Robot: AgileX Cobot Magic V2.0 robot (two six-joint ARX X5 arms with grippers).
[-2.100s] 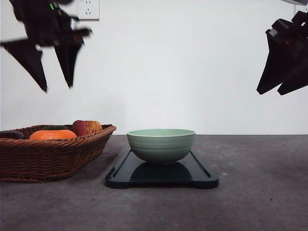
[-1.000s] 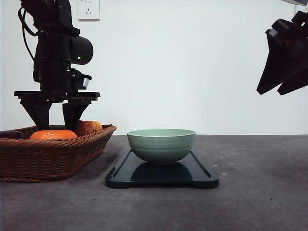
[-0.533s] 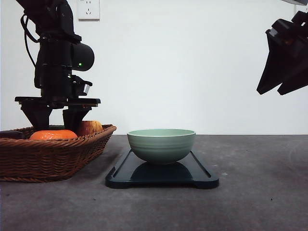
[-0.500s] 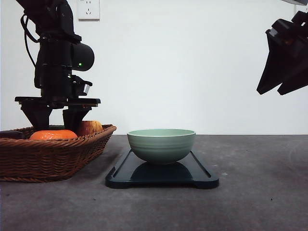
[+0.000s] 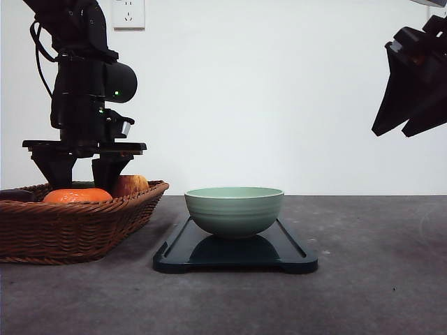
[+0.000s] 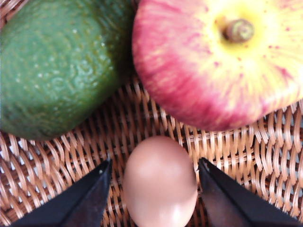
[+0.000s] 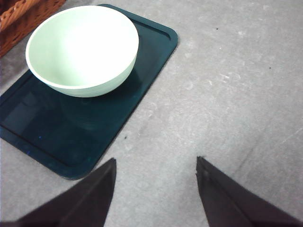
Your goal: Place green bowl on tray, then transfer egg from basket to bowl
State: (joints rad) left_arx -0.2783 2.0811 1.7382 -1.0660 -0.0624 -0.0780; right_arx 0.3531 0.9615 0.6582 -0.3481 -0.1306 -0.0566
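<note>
Apple (image 6: pixel 222 61), avocado (image 6: pixel 57 66) crowding egg (image 6: pixel 160 182).

We find the green bowl (image 5: pixel 234 211) sitting on the tray (image 5: pixel 293 258) at the middle of the table (image 5: pixel 377 279), and the basket (image 5: pixel 70 227) just left of the tray. In the basket we spot an egg (image 6: pixel 160 182) on the woven floor, an apple (image 6: pixel 222 61) and an avocado (image 6: pixel 57 66) side by side beyond it. The left gripper (image 6: pixel 154 196) straddles the egg, one finger on each side; the right gripper (image 5: pixel 412 105) hangs high at the right, well apart from the tray.
</note>
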